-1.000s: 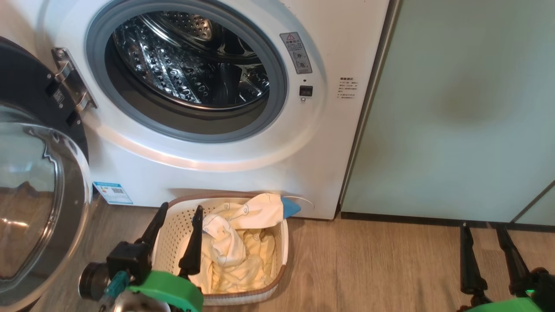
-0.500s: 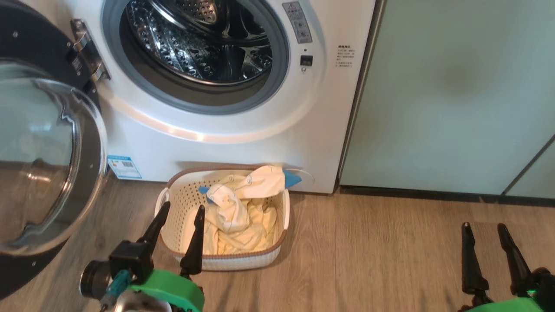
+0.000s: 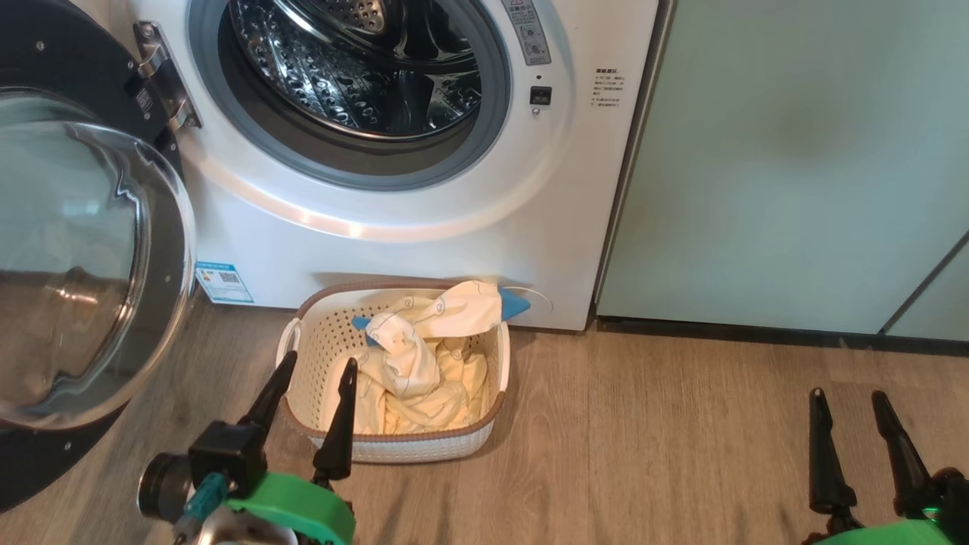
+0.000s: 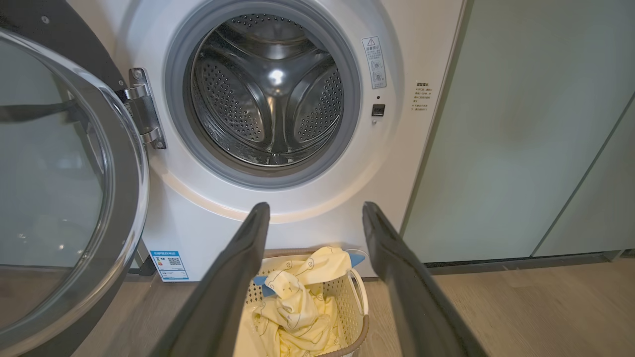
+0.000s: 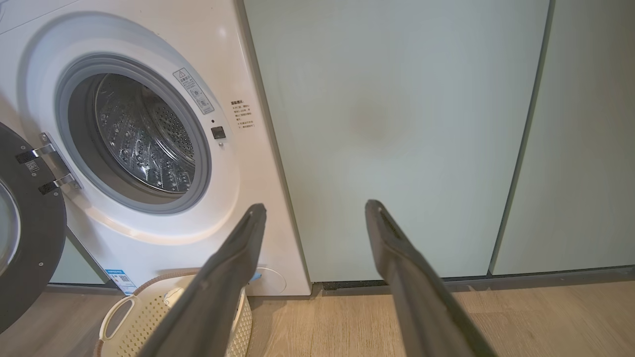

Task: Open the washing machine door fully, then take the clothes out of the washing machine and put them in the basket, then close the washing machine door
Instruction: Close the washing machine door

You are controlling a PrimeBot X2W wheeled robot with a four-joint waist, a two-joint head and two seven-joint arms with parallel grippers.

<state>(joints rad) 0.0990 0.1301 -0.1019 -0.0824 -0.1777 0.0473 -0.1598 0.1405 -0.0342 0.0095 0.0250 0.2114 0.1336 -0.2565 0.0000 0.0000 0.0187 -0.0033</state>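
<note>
Grey-brown wood-grain floor (image 3: 651, 454), laid in long planks. A pale green cabinet front (image 3: 787, 197) is shown upright behind it, marked by a faint darker patch (image 3: 806, 129). A second pale green panel (image 5: 575, 148) is set just beside it, divided by a narrow dark seam (image 5: 517, 148). A dark recessed strip (image 3: 757, 334) is seen along the base.

The left gripper (image 4: 316, 208) holds its two dark fingers (image 4: 233, 277) wide apart above the basket (image 4: 358, 297) of pale yellow clothes (image 4: 297, 307), just before the washing machine (image 4: 397, 163), whose door (image 4: 126, 198) stands open.
</note>
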